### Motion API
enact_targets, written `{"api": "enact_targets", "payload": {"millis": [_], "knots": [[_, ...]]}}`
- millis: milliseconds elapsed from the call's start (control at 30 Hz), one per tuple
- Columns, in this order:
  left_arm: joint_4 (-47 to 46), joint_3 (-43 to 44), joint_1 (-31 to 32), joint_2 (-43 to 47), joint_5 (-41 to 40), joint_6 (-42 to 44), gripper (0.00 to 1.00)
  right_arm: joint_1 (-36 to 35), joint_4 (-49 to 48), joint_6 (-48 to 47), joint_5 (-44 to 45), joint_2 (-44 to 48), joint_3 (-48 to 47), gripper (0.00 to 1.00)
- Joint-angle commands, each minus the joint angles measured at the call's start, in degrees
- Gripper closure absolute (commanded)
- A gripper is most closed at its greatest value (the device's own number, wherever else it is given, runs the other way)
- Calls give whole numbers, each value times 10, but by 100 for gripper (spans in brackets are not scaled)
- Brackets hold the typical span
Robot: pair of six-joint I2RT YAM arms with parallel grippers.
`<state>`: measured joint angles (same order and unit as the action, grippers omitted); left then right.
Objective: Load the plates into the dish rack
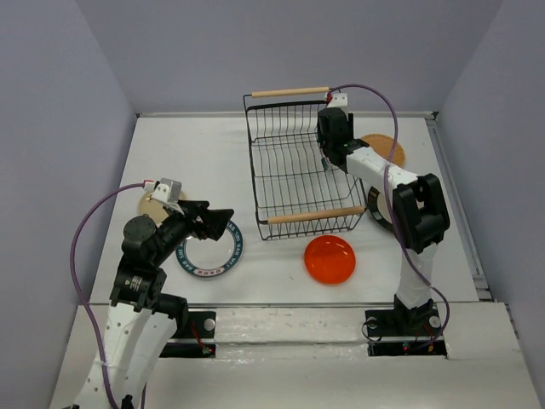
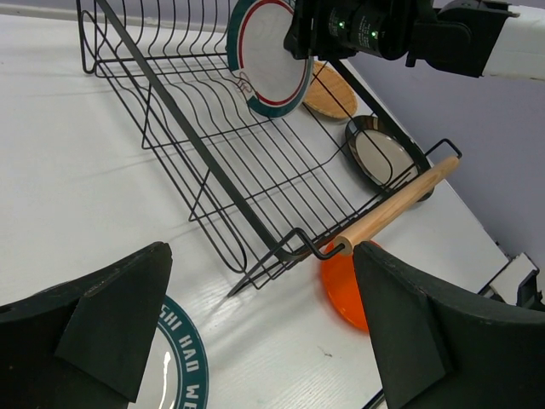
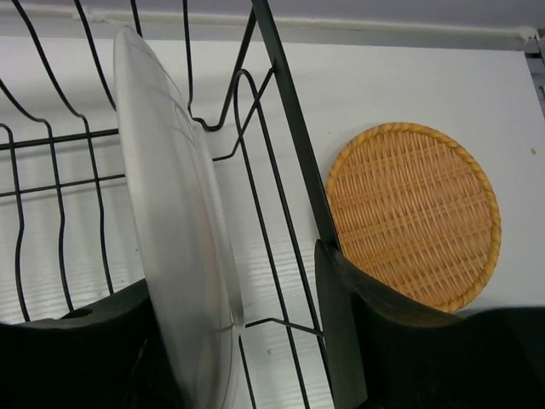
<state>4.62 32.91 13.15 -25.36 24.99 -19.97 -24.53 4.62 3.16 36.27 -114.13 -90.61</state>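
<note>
Currently your right gripper point(image 3: 221, 298) stands with jaws parted, loose around the green-rimmed plate point(image 2: 271, 60) upright on edge in the dish rack's point(image 1: 315, 215) far right corner; if it isn't seated between wires, or gets dragged on withdrawal, it could topple flat.

Top cam high behind arm bases point(image 1: 404, 325), looking down on whole desk point(image 1: 196, 153). Left wrist cam low, faces dish rack point(image 2: 255, 153) across desk. Right wrist cam tight on same rack's edge.
</note>
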Motion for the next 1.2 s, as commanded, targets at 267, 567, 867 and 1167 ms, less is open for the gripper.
{"api": "enact_targets", "payload": {"millis": [267, 567, 867, 1167], "knots": [[-15, -1, -4, -10, -3, 2, 1, 6, 34, 46, -95, 141, 2, 33], [-16, -4, -12, -17, -7, -2, 1, 6, 39, 117, -203, 286, 108, 22], [31, 5, -15, -25, -176, -36, 1, -49, 12, 166, -437, 391, 213, 23], [36, -3, -75, -69, -268, -103, 1, -95, -13, 171, -487, 486, 310, 23]]}}
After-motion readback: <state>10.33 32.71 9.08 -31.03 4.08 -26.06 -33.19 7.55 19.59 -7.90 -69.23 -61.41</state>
